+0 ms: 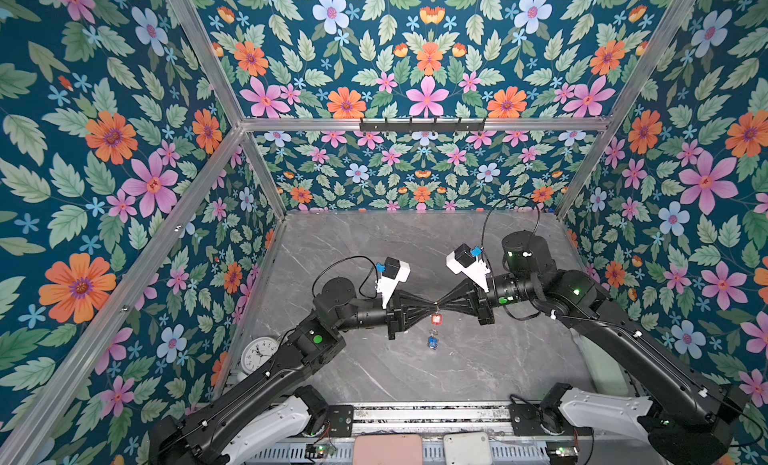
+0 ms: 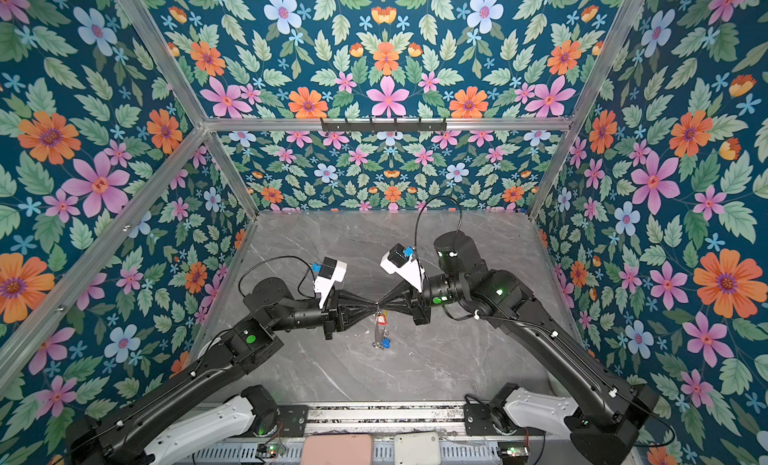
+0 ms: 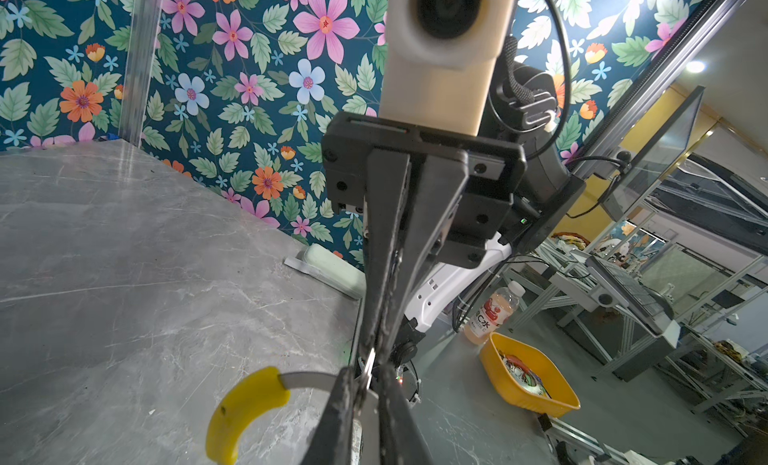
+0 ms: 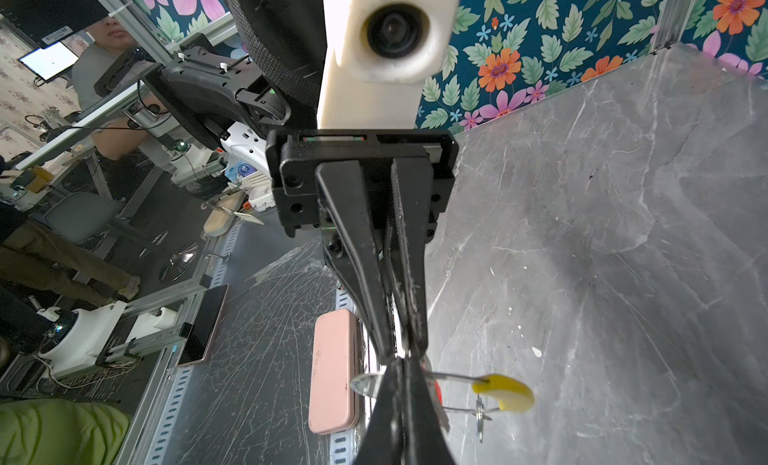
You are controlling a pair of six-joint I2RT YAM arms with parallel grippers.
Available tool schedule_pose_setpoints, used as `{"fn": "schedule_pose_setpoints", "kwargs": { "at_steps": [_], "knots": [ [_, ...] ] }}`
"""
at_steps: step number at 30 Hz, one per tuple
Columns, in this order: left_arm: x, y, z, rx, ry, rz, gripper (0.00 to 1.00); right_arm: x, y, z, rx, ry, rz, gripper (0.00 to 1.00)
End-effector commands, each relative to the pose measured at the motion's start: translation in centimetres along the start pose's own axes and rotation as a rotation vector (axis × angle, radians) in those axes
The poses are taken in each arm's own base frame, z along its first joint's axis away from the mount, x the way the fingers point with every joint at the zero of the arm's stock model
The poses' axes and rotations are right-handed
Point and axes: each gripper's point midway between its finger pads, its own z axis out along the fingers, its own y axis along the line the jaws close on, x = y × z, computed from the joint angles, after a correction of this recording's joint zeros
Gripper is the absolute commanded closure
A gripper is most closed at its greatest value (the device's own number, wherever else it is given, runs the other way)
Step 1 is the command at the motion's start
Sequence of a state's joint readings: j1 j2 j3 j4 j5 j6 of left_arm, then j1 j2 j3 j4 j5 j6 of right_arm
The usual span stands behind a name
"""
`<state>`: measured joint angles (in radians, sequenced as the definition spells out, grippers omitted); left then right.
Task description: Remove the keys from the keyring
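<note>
Both grippers meet tip to tip above the middle of the grey marble table [image 1: 374, 255]. The keyring [image 2: 379, 330], a thin grey ring with a yellow arc [image 3: 245, 409], hangs from where they meet. My left gripper [image 3: 365, 373] is closing on its grey band. My right gripper [image 4: 401, 363] pinches the same ring from the opposite side, with the yellow arc [image 4: 503, 392] sticking out beside it. Both keys dangle below in both top views: the red-tagged one [image 1: 436, 318] just under the fingertips and the blue-tagged one [image 1: 433, 341] lower down.
A white clock [image 1: 259, 353] lies at the table's left edge. A pink case [image 1: 386, 448] and a white box [image 1: 467, 446] sit on the front rail. A yellow bin [image 3: 528, 380] and a bottle [image 3: 490, 313] stand beyond the table.
</note>
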<state>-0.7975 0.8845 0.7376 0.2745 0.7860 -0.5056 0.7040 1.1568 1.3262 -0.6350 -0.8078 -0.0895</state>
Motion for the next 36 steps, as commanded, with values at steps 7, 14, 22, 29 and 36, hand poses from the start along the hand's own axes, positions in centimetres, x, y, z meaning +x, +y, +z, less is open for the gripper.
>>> {"fn": "schedule_pose_setpoints", "kwargs": {
  "at_steps": [7,14,22,29,36],
  "knots": [
    [-0.4,-0.5,0.0,0.022,-0.013,0.038,0.96,-0.7,0.2,0.0,-0.013,-0.008,-0.027,1.0],
    [-1.1,-0.3,-0.2,0.015,-0.069,0.062,1.0,-2.1,0.1,-0.1,-0.005,-0.078,-0.016,0.97],
    [-4.6,-1.3,-2.4,-0.006,-0.333,0.174,1.0,-4.7,-0.5,-1.5,0.075,-0.298,0.005,0.58],
    [-6.2,-1.7,-3.8,0.007,-0.484,0.195,1.0,-4.1,-1.4,-2.2,0.129,-0.411,0.025,0.54],
    [-6.4,-1.8,-4.0,0.046,-0.537,0.187,1.0,-3.1,-1.0,-1.1,0.052,-0.414,0.029,0.52]
  ]
}}
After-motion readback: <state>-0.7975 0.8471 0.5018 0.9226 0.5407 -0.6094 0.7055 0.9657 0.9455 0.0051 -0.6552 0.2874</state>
